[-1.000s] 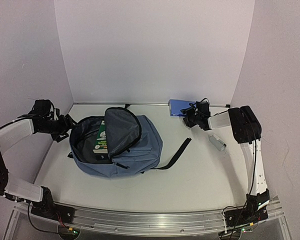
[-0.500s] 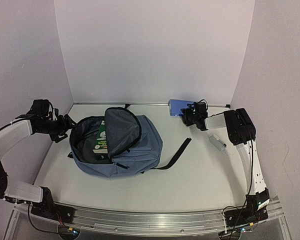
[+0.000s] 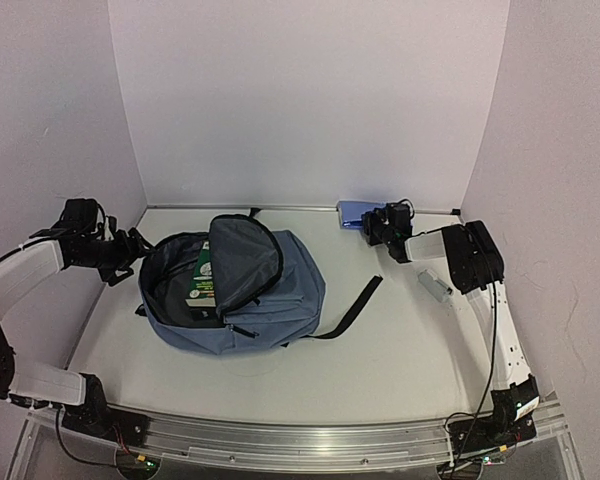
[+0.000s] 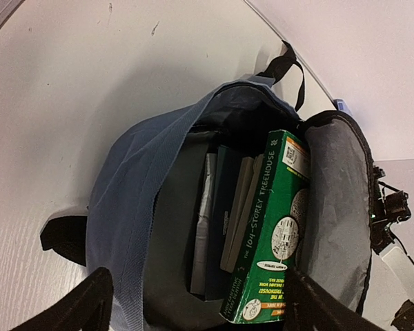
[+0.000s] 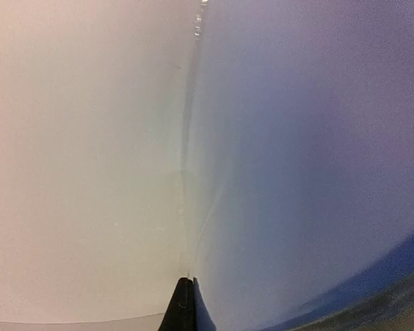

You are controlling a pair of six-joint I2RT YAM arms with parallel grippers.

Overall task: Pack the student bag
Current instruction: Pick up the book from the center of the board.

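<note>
The student bag [image 3: 280,295] lies unzipped at the left of the table, flap [image 3: 245,255] raised. A green book [image 3: 202,277] and other books stand inside it. My left gripper [image 3: 128,252] is open and empty at the bag's left rim. In the left wrist view its fingers [image 4: 76,303] straddle the bag's mouth [image 4: 131,179] above the green book [image 4: 272,227]. My right gripper [image 3: 372,224] is at the near edge of a flat blue notebook [image 3: 350,212] by the back wall. Its tips [image 5: 187,293] are shut, with the notebook's thin edge [image 5: 188,207] rising between them.
A small grey object [image 3: 435,285] lies on the table under the right forearm. A black bag strap [image 3: 355,305] trails to the right of the bag. The back wall stands right behind the notebook, and the left wall is close to the left arm.
My right gripper has moved back onto the notebook and shut. My left gripper has opened a little wider and stayed by the bag's rim.
</note>
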